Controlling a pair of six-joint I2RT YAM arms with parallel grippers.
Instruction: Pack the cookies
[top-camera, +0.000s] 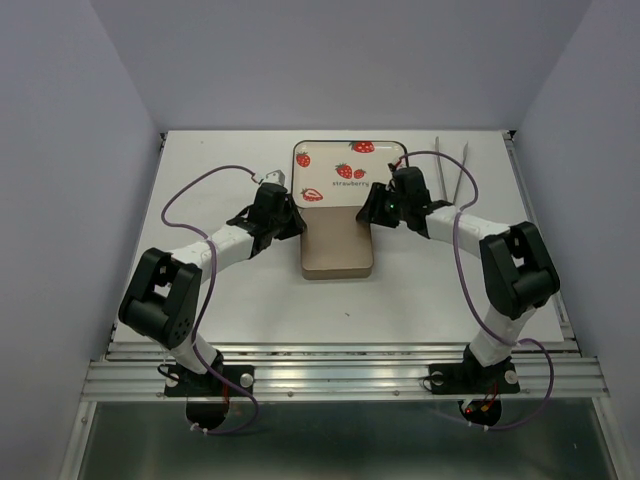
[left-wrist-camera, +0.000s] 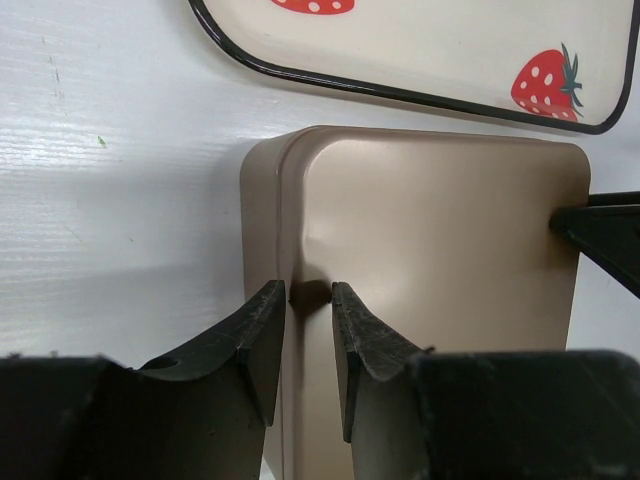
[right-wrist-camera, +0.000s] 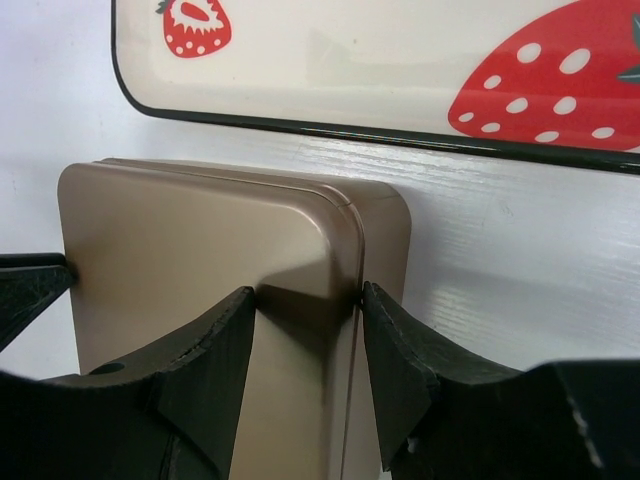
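Cookies: none visible; gold tin (top-camera: 337, 245) lid on.
Left fingers (left-wrist-camera: 309, 330): clamped on the tin's left lid rim.
Right fingers (right-wrist-camera: 308, 335): clamped on its right rim.

Both arms are reached forward and bent inward, so that the wrists face each other across the middle. The left gripper (left-wrist-camera: 308, 300) is held low with its fingers (left-wrist-camera: 262, 325) drawn close, a narrow gap being kept. The right gripper (right-wrist-camera: 305, 310) is spread wider; whether anything is actually pinched cannot be judged.
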